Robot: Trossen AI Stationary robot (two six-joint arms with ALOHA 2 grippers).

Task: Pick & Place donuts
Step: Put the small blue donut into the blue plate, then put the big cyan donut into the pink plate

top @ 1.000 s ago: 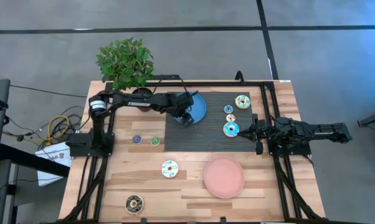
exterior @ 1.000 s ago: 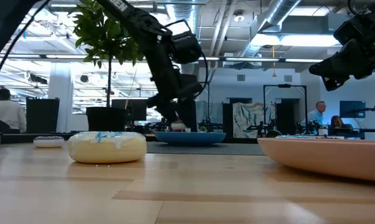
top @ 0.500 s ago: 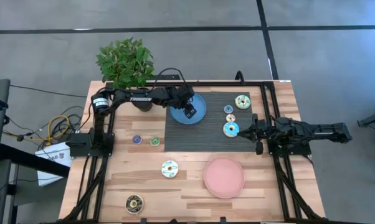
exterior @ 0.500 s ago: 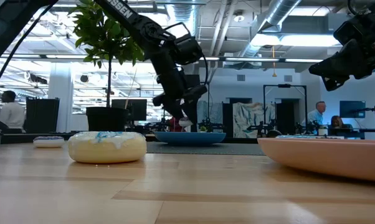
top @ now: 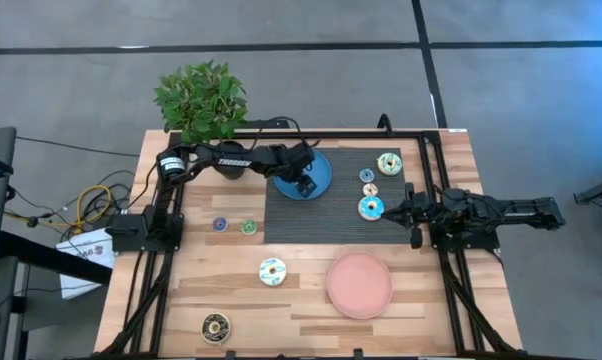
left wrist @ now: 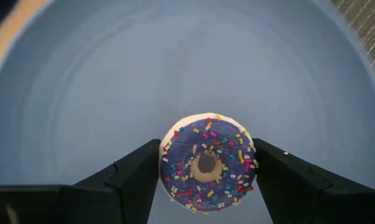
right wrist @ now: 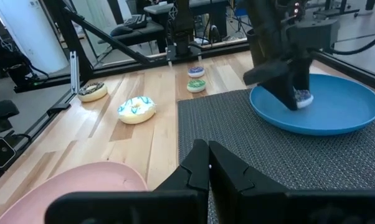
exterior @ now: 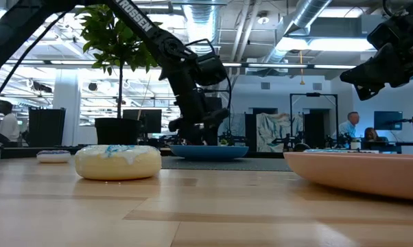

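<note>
Reaching over the blue plate [top: 315,176] near the table's far edge, the left gripper [left wrist: 206,171] brackets a small purple-iced donut [left wrist: 207,163] between its jaws, seemingly touching both sides; whether the donut already rests on the plate cannot be told, though the low pose suggests a set-down there. The plate sits on the far left corner of the dark ribbed mat [top: 336,220], probably as a drop-off spot. The right gripper [right wrist: 206,163] waits near the table's right edge, jaws clenched on nothing, clear of the working arm. Other donuts lie scattered for later pick-ups: four on the mat's right side [top: 371,207], two tiny ones [top: 220,225] near the left edge, a cream one [top: 272,270] mid-table, a dark one [top: 216,325] by the near edge. The pink plate [top: 359,285] lies bare near the near edge.
</note>
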